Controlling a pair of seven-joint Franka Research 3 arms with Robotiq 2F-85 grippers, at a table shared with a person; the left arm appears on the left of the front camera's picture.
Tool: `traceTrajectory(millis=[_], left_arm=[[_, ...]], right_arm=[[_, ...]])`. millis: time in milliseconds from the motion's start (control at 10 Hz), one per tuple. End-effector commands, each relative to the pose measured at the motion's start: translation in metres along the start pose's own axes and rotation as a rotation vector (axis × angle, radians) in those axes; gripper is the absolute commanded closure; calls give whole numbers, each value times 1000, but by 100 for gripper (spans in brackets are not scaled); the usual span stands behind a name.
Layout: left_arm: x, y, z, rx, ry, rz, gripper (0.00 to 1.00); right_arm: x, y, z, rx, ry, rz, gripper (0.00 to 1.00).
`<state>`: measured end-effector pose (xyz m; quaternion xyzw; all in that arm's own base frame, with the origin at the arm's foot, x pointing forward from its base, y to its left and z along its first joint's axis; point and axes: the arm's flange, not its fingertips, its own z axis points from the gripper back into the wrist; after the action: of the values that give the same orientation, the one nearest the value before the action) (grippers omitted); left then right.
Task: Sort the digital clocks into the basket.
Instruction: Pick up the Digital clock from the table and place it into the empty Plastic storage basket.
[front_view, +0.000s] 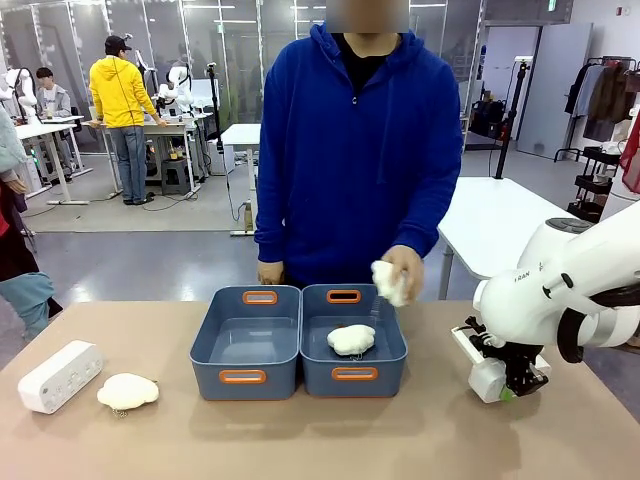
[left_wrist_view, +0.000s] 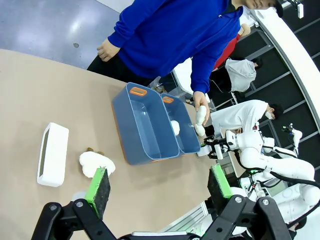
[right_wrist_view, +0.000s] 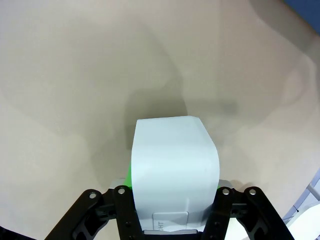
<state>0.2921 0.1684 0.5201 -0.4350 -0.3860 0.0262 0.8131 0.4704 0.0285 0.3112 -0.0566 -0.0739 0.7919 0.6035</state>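
One clock (right_wrist_view: 175, 165) is clamped in my right gripper (front_view: 500, 388), low over the table's (front_view: 330, 440) right end. The other clock (front_view: 60, 375) lies far left, ahead of my left gripper (left_wrist_view: 159, 186), whose fingers are spread wide. I judge the left basket (front_view: 205, 345) is meant for clocks, since the person's hand (front_view: 400, 270) holds a soft cloud (front_view: 388, 283) over its twin (front_view: 398, 345).

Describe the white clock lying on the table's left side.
The clock is a white, rounded-corner box of smooth, hard-looking plastic, with small dots along its long face. It rests lengthwise on the table at the robot's left. A cream cloud-shaped pad lies close beside it, a small gap between them; nothing but the table touches it.
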Motion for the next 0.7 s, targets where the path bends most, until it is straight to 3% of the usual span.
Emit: traceTrajectory(millis=[0,600], left_arm=[[1,0,0,-25,-13,-14,0],[1,0,0,-25,-13,-14,0]], right_arm=[[0,-1,0,-1,-1,1,97],[0,-1,0,-1,-1,1,97]])
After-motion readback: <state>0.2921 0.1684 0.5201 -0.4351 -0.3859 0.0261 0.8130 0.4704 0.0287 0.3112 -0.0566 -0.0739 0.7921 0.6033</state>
